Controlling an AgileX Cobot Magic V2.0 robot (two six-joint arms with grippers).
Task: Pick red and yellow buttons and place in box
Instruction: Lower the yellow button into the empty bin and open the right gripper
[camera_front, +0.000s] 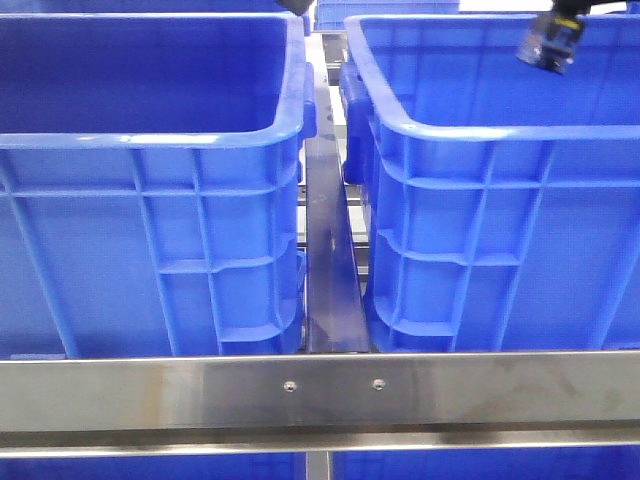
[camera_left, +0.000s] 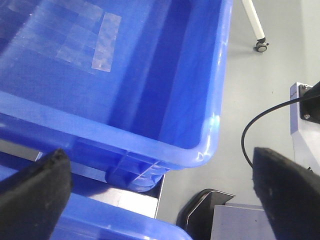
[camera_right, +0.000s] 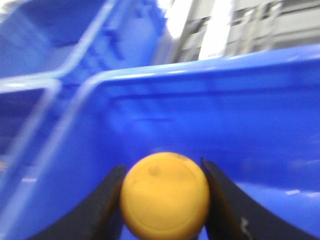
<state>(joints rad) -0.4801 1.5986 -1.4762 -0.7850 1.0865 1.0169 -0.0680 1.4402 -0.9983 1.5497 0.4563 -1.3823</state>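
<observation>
Right now my right gripper (camera_right: 165, 200) squeezes the yellow button (camera_right: 164, 196) tight, over the right blue box (camera_front: 480, 130). My left gripper (camera_left: 160, 190) is spread wide and holds nothing. I can't see the red button. If I let go too early, the button could bounce off the rim.

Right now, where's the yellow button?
The yellow button is clamped in the right hand, shown in the right wrist view, held over the inside of a blue crate.
</observation>
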